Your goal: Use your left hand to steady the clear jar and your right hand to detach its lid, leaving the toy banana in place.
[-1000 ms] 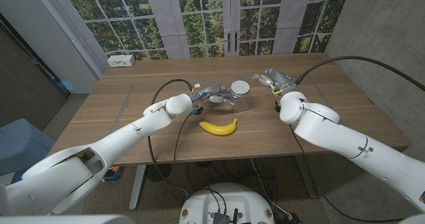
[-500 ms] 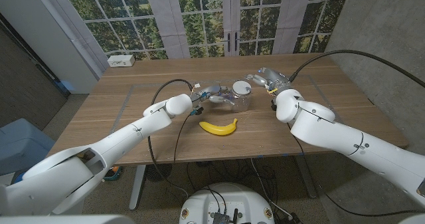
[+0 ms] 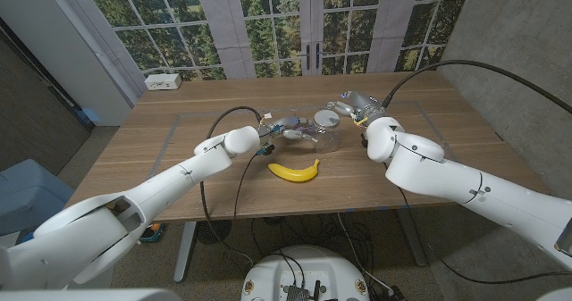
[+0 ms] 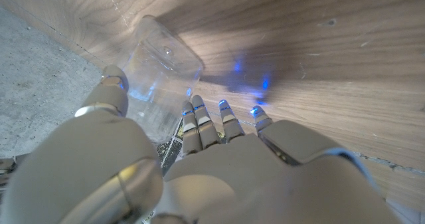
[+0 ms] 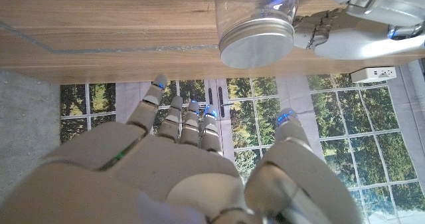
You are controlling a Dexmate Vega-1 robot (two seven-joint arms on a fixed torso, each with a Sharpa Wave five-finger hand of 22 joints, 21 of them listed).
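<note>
Jar (image 3: 325, 131) clear, round metal lid (image 3: 323, 119); left hand (image 3: 290, 128) fingers grasp it; right hand (image 3: 349, 103) fingers spread.

Glossy white arm shells, black cables looping from the forearms; grey hands (image 4: 199, 171) (image 5: 192, 171) with blue-lit fingertips (image 5: 283, 115).

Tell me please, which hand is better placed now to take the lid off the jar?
The right hand. It hangs open beside the lid, fingers spread and holding nothing. The left hand is already at the jar, fingers around its side to steady it, so it is not free.
</note>
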